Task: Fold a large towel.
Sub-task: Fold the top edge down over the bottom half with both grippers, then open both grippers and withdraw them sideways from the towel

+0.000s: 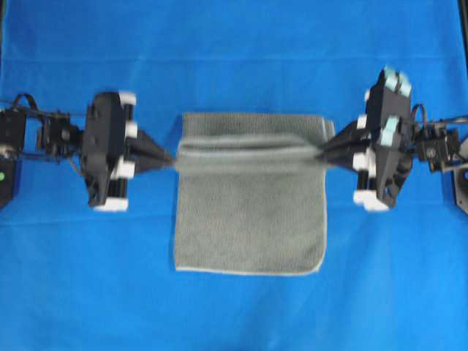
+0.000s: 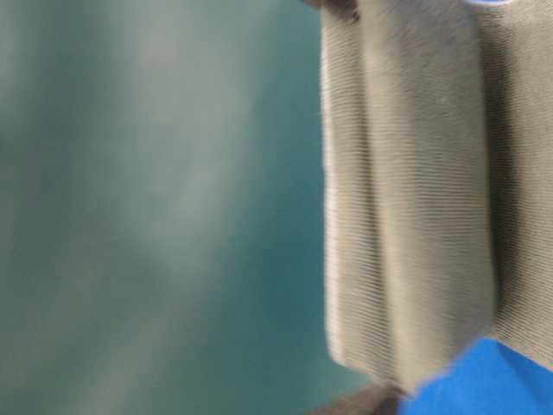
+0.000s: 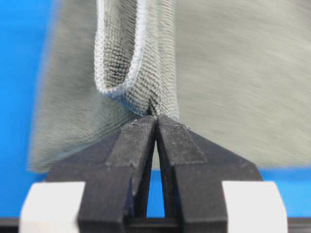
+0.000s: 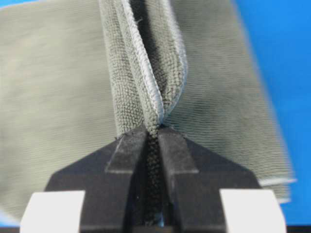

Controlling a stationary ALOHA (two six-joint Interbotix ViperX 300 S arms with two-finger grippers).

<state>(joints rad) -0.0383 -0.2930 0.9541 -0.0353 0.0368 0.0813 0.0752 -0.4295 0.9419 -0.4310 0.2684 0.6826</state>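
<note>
Overhead: left gripper [image 1: 172, 159] and right gripper [image 1: 319, 153] pinching opposite side edges of large towel [image 1: 248, 219], stretching a raised ridge between them over blue sheet [image 1: 234, 58]. Table-level: towel hanging blurred, filling right side, grippers unclear. Left wrist: jaws clamping bunched hem. Right wrist: jaws gripping doubled edge. Probably mid-fold, carrying the pinched line across; next needing both laying it evenly onto the near part, then releasing.
</note>
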